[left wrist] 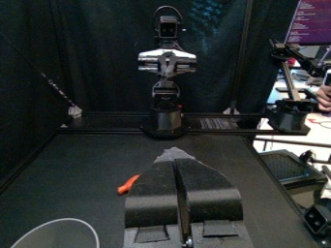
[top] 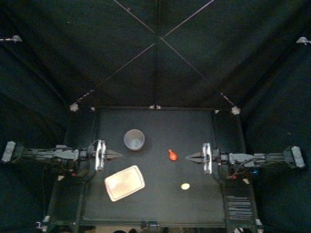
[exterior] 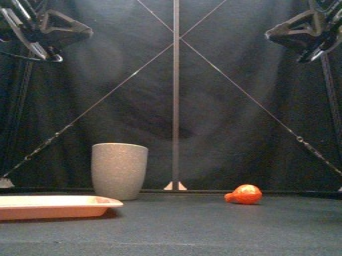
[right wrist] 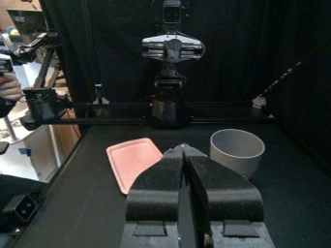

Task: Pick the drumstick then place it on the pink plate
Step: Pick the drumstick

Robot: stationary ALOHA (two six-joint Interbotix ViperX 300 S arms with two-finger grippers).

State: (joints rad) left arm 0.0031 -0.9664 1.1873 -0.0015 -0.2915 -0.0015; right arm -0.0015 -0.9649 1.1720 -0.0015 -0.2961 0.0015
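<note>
Left gripper [left wrist: 176, 160] and right gripper [right wrist: 185, 152] sit parked, jaws closed on nothing, evidently pre-pick: drumstick [top: 174, 154] lies loose, apart from pink plate [top: 124, 183].

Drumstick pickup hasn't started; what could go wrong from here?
1. The drumstick looks small and rounded, so it may slip or roll when pinched. The right gripper, nearest it, has its jaws shut and must open first.
2. On the way to the tray, the arm could clip the cup or the small pale ball.
</note>
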